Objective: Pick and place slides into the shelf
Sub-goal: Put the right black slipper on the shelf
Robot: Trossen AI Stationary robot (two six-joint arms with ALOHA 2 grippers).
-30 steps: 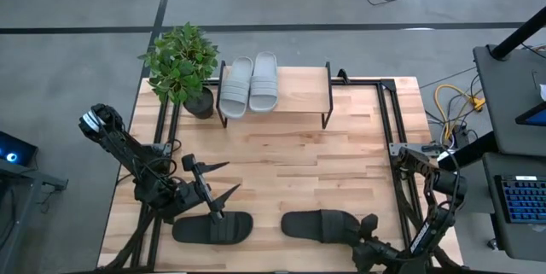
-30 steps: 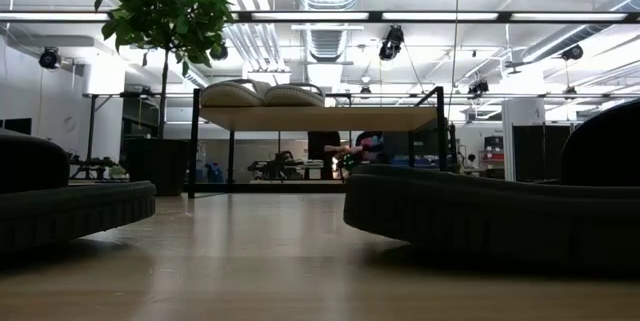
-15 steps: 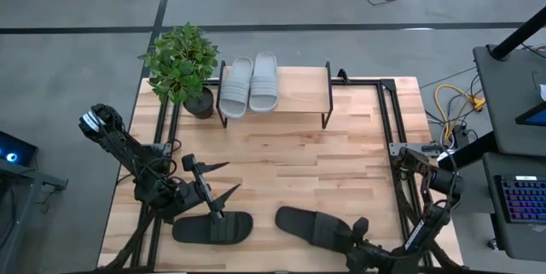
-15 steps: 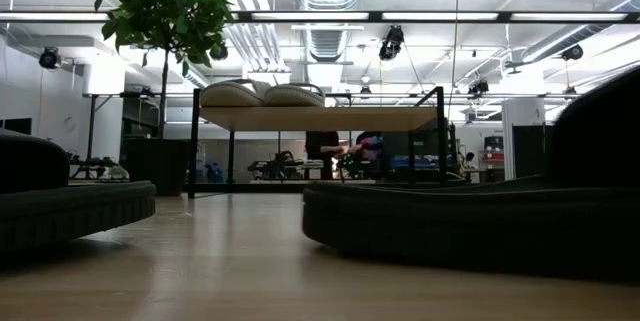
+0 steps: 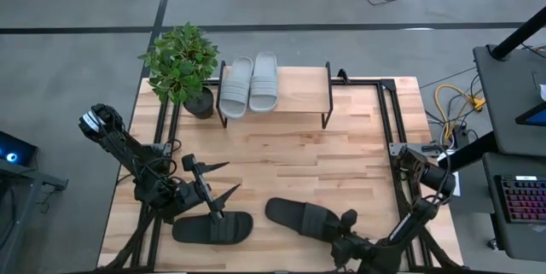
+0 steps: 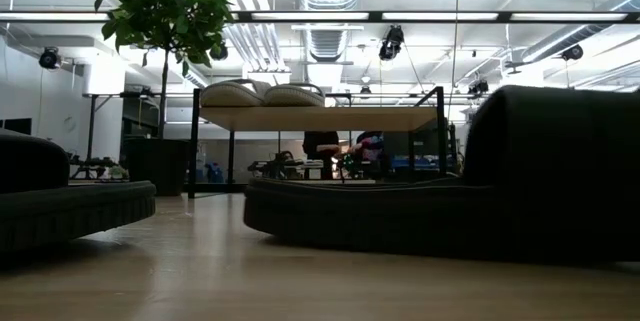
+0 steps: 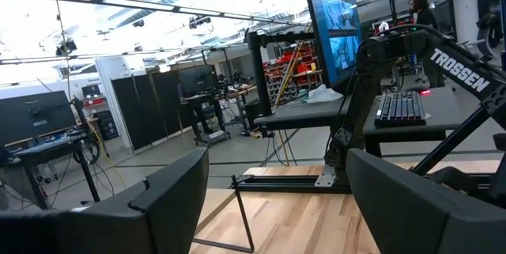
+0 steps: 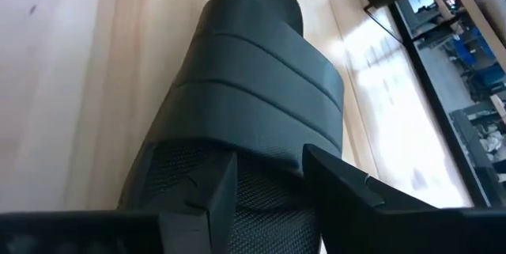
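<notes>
2 slides (image 5: 249,84) side by side on the shelf's (image 5: 299,92) left end, plant (image 5: 179,62) just left of the shelf, 2 more slides (image 5: 213,227) (image 5: 300,218) on the table's (image 5: 281,163) near edge, well apart from the shelf

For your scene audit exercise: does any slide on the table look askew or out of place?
Yes. The right black slide lies slanted near the table's front edge, with the right pincer at its toe end; the left black slide lies straight.
</notes>
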